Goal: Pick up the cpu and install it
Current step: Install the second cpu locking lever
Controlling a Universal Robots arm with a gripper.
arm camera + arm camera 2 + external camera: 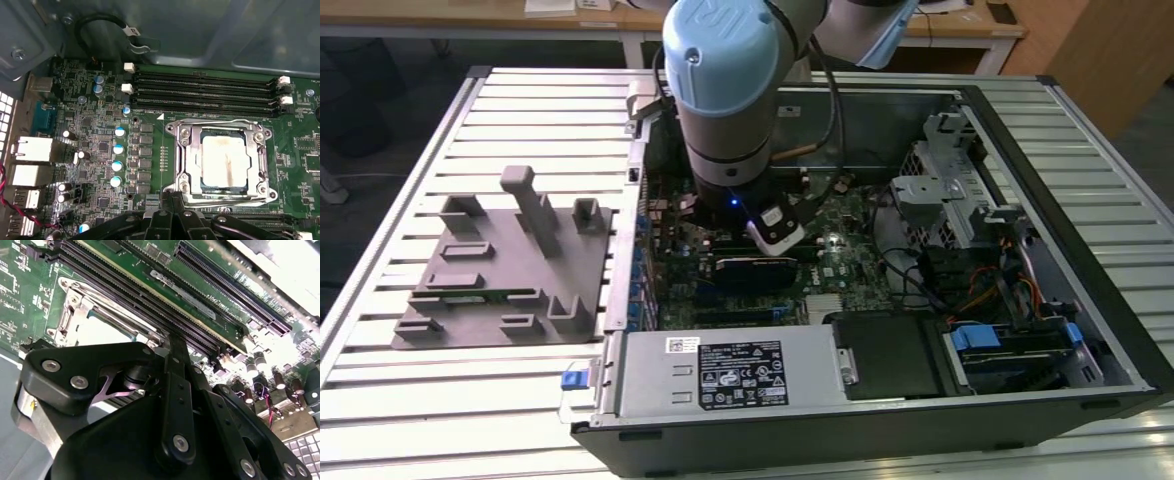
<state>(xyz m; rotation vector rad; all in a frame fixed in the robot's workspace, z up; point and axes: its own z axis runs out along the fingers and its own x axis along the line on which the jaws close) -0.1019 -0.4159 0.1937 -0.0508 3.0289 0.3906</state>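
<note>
The cpu (pixel 225 162), a square chip with a silvery-white top, lies flat in the motherboard socket with the socket's metal frame (pixel 182 150) around it. In the second wrist view the cpu (pixel 100 332) shows just beyond the black gripper linkage. My gripper (pixel 171 200) hangs low over the board beside the socket's edge, its black fingers (pixel 172 360) shut together with nothing between them, apart from the chip. In the exterior view the arm (pixel 727 100) reaches down into the open computer case (pixel 1067 200).
Long black memory slots (pixel 205 92) run beside the socket. Capacitors (pixel 118 150) and rear ports (pixel 30 150) crowd the board. A grey fixture tray (pixel 494 270) stands on the slatted table at the exterior view's left. The power supply (pixel 720 375) and drive cage (pixel 947 190) line the case.
</note>
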